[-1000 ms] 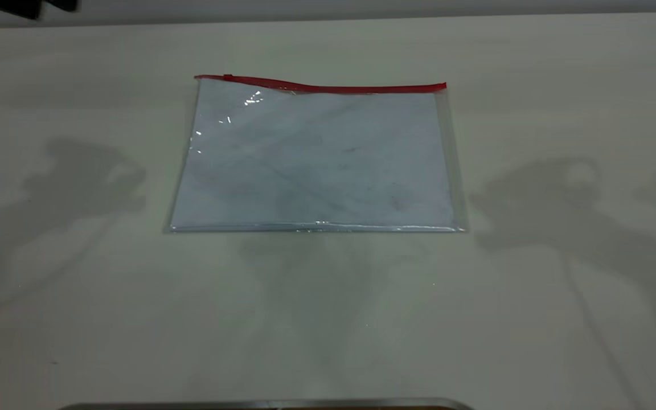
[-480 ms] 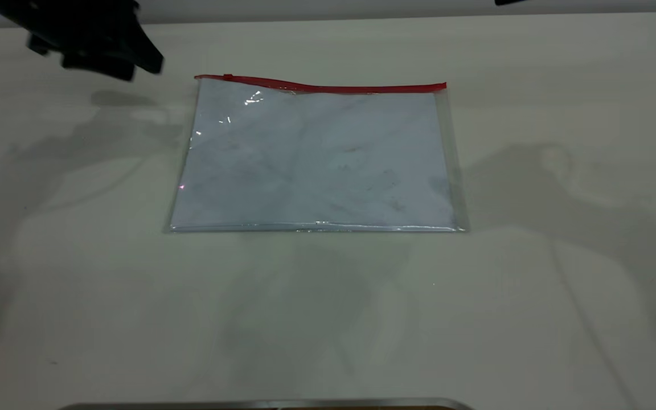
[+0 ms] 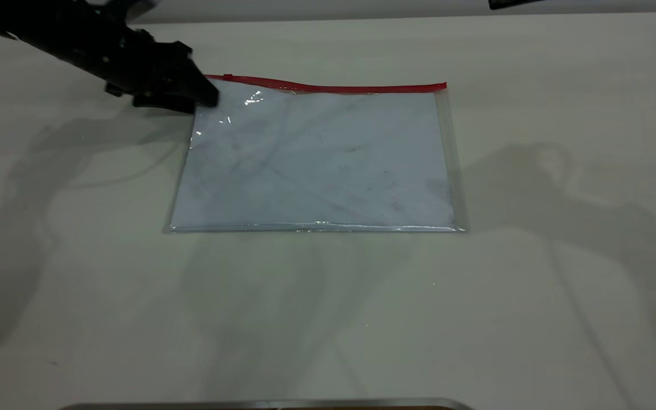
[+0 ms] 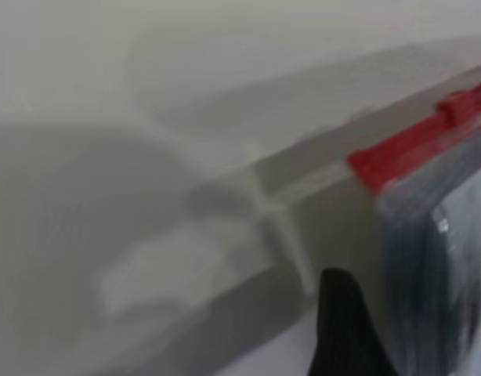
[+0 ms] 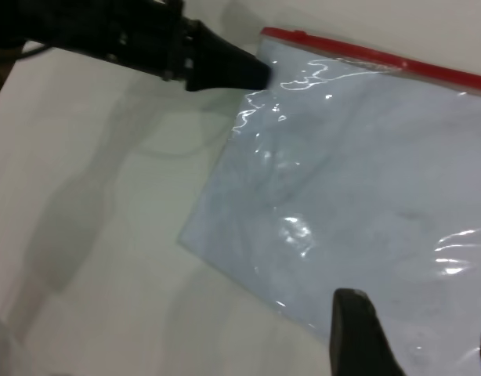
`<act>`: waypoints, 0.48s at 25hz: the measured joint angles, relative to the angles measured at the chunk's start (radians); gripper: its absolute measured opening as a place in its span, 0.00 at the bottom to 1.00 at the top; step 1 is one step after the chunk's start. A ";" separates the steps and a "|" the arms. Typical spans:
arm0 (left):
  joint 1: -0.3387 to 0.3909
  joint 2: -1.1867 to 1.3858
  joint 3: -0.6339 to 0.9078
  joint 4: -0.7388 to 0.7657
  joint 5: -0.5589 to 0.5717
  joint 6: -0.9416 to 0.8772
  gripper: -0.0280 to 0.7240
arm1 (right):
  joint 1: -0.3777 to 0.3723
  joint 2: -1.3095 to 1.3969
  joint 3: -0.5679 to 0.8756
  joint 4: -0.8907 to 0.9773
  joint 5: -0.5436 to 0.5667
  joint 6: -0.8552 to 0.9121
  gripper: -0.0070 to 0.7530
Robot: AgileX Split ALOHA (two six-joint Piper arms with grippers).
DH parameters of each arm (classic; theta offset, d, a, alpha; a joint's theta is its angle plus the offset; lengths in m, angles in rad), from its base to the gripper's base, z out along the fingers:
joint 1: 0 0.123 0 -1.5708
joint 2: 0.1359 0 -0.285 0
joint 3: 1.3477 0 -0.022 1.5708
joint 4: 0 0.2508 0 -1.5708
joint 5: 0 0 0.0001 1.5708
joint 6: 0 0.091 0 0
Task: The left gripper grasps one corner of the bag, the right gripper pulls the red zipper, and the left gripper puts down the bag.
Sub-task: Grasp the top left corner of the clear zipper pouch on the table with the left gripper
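The bag [image 3: 316,159] lies flat on the table, clear plastic over white paper. The red zipper [image 3: 328,87] runs along its far edge, with the slider tab [image 3: 227,77] near the left end. My left gripper [image 3: 191,95] is low at the bag's far left corner and holds nothing. In the left wrist view one black finger [image 4: 346,329] shows beside the bag's edge [image 4: 452,258] and the zipper's end [image 4: 389,157]. My right gripper [image 5: 417,313] is open and hovers above the bag [image 5: 366,188]. The exterior view shows only a sliver of the right arm [image 3: 510,3].
The pale table [image 3: 328,319] stretches wide on all sides of the bag. A metal edge [image 3: 271,404] runs along the near side. The right wrist view also shows the left gripper [image 5: 225,69] at the bag's corner.
My left gripper has come in from the far left and moved down and right to the bag's far left corner. The bag has not moved.
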 joint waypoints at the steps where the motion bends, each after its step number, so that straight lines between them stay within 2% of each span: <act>1: -0.005 0.004 -0.004 -0.020 0.005 0.017 0.71 | 0.000 0.000 -0.001 0.000 0.008 0.000 0.56; 3: -0.011 0.005 -0.005 -0.046 0.009 0.042 0.68 | 0.000 0.000 -0.001 0.000 0.011 0.000 0.56; 6: -0.013 0.005 -0.006 -0.058 0.015 0.052 0.59 | 0.000 0.000 -0.004 0.000 0.015 0.000 0.56; 8: -0.013 0.005 -0.007 -0.058 0.028 0.059 0.47 | 0.000 0.000 -0.004 0.000 0.017 0.000 0.56; 12: -0.013 -0.002 -0.014 -0.058 0.082 0.130 0.14 | 0.000 0.007 -0.016 -0.001 0.060 -0.034 0.56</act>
